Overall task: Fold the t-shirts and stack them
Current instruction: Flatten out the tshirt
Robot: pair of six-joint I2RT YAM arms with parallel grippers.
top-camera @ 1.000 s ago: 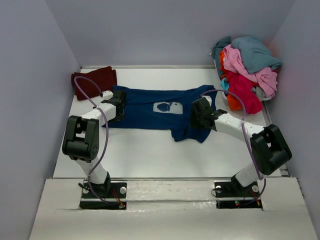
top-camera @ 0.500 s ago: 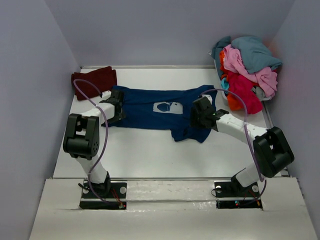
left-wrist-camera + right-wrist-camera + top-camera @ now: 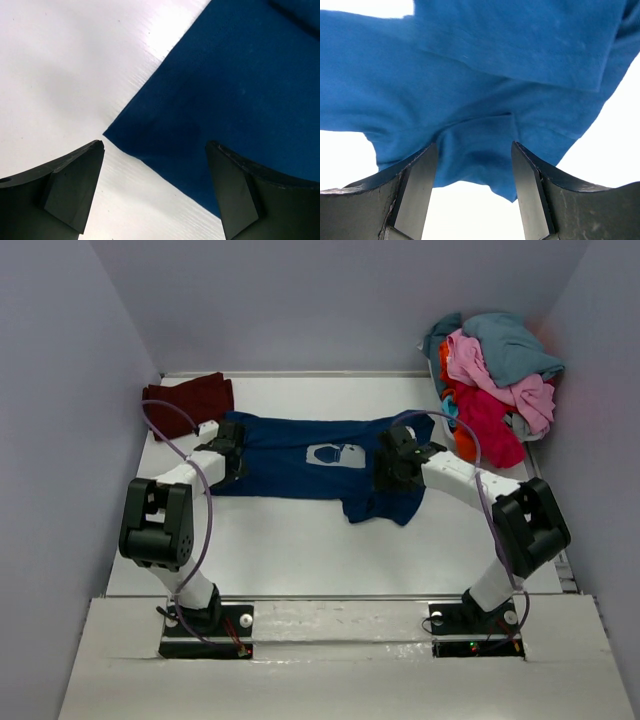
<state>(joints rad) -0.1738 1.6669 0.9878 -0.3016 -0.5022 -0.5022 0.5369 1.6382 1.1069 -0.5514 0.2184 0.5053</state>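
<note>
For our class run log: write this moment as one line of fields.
shirt: navy blue cloth t-shirt, laid out, partly folded | left gripper: open over its corner | right gripper: open over its bunched edge

Left tool (image 3: 230, 446) and right tool (image 3: 398, 454) sit over navy t-shirt (image 3: 290, 468).

Navy t-shirt (image 3: 290, 462) with white print lies partly folded centrally; maroon t-shirt (image 3: 190, 402) back-left, colourful pile (image 3: 495, 375) back-right.

A navy t-shirt (image 3: 285, 455) with white print (image 3: 335, 455), maroon t-shirt (image 3: 190, 400), pink-teal-red pile (image 3: 495, 380), white table (image 3: 300, 550).
</note>
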